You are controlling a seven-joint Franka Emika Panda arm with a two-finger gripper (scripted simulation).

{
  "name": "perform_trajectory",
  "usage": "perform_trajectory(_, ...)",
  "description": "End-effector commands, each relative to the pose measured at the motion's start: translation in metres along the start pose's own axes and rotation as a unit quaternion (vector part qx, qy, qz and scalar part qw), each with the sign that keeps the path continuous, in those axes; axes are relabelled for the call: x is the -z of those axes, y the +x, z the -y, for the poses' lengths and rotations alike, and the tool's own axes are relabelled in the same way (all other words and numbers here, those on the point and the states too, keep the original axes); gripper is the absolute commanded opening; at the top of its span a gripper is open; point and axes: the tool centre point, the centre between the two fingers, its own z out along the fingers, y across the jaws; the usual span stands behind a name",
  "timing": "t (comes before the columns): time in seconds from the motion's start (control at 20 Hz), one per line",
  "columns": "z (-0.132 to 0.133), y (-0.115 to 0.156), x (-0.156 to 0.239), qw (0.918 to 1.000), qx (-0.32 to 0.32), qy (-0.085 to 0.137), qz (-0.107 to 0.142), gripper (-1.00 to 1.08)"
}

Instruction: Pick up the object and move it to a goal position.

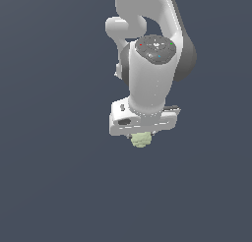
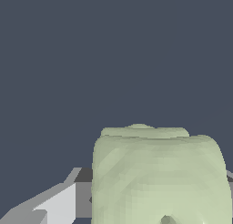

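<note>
White robot gripper (image 1: 141, 136) fingers (image 2: 59, 202) spread wide around small pale yellow-green lumpy blocky object (image 1: 141, 139), protruding at 6 o'clock beneath hand.

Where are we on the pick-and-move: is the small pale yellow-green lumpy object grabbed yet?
Done, it seems: the small pale yellow-green lumpy object sits right under the white robot gripper, and the wrist view shows it filling the space beside a grey finger. In hand: apparently carrying it. Left: delivery; no goal marker is visible.
</note>
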Motion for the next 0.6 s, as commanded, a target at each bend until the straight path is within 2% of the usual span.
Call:
perform_trajectory(0.0,0.01,0.009,0.016,1.0,0.0,0.0,0.001,-1.0)
perform_trajectory(0.55,0.041,0.042,0.068,1.0,0.0,0.0,0.001,-1.0)
